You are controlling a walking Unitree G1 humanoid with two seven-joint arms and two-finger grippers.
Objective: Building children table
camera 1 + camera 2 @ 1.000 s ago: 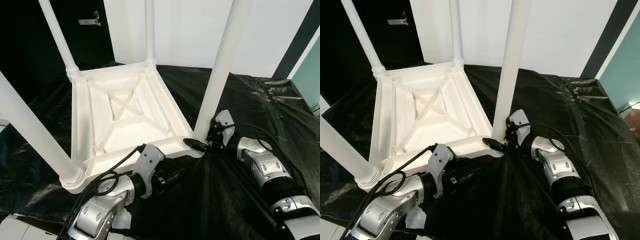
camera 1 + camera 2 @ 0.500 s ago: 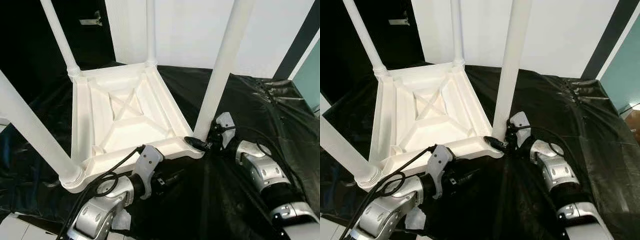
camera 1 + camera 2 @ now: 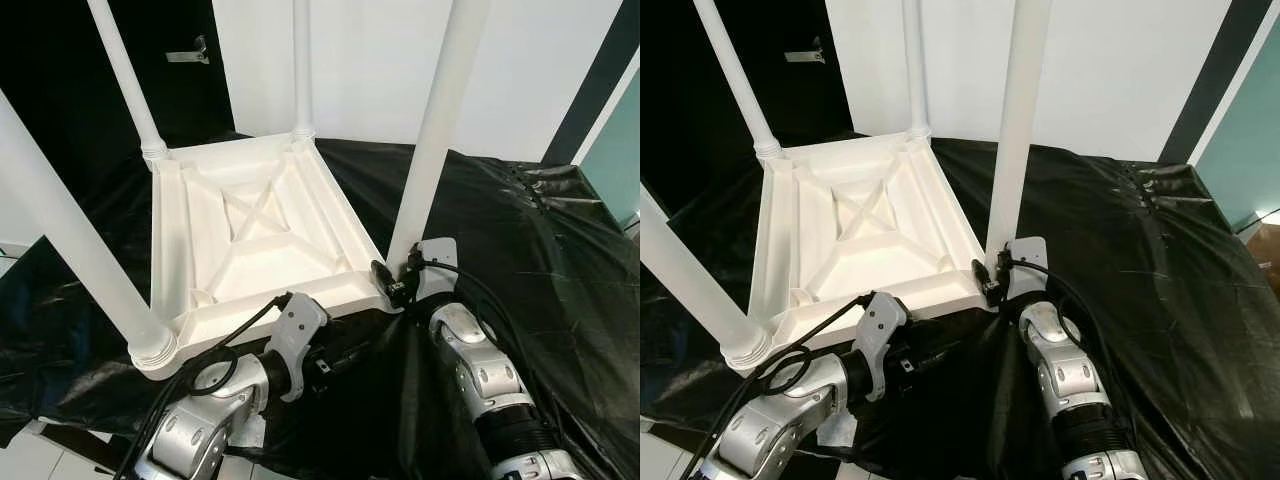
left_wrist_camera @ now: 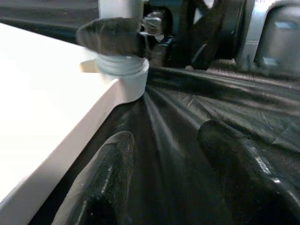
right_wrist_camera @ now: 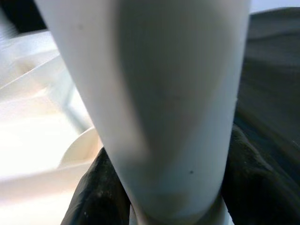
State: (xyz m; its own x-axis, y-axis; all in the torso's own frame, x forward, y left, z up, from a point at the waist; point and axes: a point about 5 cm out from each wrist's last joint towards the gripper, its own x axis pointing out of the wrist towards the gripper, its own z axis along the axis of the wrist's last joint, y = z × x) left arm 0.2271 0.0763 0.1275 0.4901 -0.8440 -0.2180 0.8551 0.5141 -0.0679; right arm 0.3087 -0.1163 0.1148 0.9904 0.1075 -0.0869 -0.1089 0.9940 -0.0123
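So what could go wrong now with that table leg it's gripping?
The right tool is clamped low on the near-right leg, just above its socket; a sideways pull could cross-thread or tilt it. The upturned table rests on slick black sheeting and might slide, since the left tool is open and holds nothing.

Two arms of rounded brushed-silver metal segments, joined by black ribbed rings. The left silver arm (image 3: pixel 200 425) carries a flat pale-grey wrist bracket and thick black cables looping over its forearm; the right silver arm (image 3: pixel 478 370) has the same pale-grey bracket, with a thin black cable arching from it down the forearm. The left gripper (image 4: pixel 164 183) has long matte-black fingers (image 4: pixel 105 178), rounded and slightly scuffed, grey highlights along their edges
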